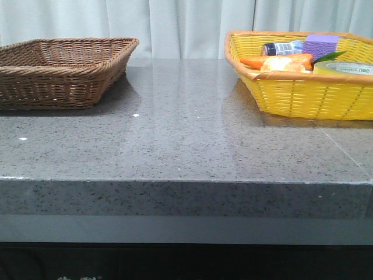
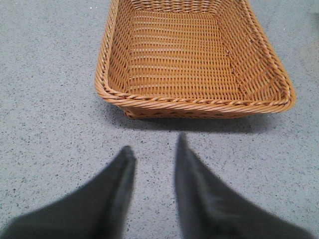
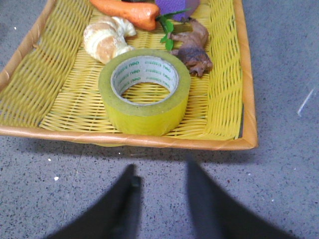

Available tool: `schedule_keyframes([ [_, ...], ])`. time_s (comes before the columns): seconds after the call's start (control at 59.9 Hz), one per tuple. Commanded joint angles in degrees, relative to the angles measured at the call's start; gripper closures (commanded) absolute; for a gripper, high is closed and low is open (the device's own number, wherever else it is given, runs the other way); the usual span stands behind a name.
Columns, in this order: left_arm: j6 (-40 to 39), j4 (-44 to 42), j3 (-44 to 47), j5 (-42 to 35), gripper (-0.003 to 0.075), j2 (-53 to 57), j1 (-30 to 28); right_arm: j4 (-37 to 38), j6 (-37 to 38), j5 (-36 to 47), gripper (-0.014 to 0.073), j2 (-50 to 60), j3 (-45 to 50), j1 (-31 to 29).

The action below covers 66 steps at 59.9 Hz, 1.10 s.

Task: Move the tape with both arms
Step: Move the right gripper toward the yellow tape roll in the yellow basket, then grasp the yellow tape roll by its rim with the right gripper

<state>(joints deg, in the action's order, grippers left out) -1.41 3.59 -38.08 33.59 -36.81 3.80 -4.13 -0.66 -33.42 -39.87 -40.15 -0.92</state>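
Note:
The tape [image 3: 144, 91], a pale yellow roll with a white inner ring and green print, lies flat in the yellow basket [image 3: 149, 142], near its front wall. In the front view only its top edge [image 1: 344, 68] shows over the basket's rim [image 1: 303, 79], at the right. My right gripper [image 3: 160, 172] is open and empty, over bare table just outside that basket, in front of the tape. My left gripper [image 2: 153, 149] is open and empty, over the table just outside the brown basket [image 2: 194, 102]. Neither arm shows in the front view.
The brown wicker basket [image 1: 58, 70] stands at the back left and holds nothing. The yellow basket also holds an orange carrot [image 3: 127, 11], a croissant [image 3: 106, 39], a brown toy animal [image 3: 194, 47], a purple block [image 1: 320, 44] and a small bottle [image 1: 282, 48]. The grey stone table [image 1: 186, 140] lies between the baskets.

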Motion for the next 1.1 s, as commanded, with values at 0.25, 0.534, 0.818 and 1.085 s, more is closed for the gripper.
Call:
schedule_keyframes([
  [0.25,6.4,1.5,-4.5,-2.8,0.0248,-2.3,0.4,0.1,-0.4,2.8,0.0035,-1.4,-3.8,-0.2],
  [0.534,11.4,3.2,-9.2,-1.7,0.0248,-7.9,12.9,0.2,-0.4,-8.0,0.0056,-12.4,-17.0,-0.2],
  [0.818,11.4,3.3,-9.2,-1.8,0.0248,-11.6,22.3,0.3,-0.4,-20.4,0.0056,-30.1,-33.4,-1.6],
  [1.085,11.4,3.3,-9.2,-1.8,0.0248,-12.3,23.0,0.9,-0.4,-28.7,0.0056,-44.9,-45.9,-2.5],
])
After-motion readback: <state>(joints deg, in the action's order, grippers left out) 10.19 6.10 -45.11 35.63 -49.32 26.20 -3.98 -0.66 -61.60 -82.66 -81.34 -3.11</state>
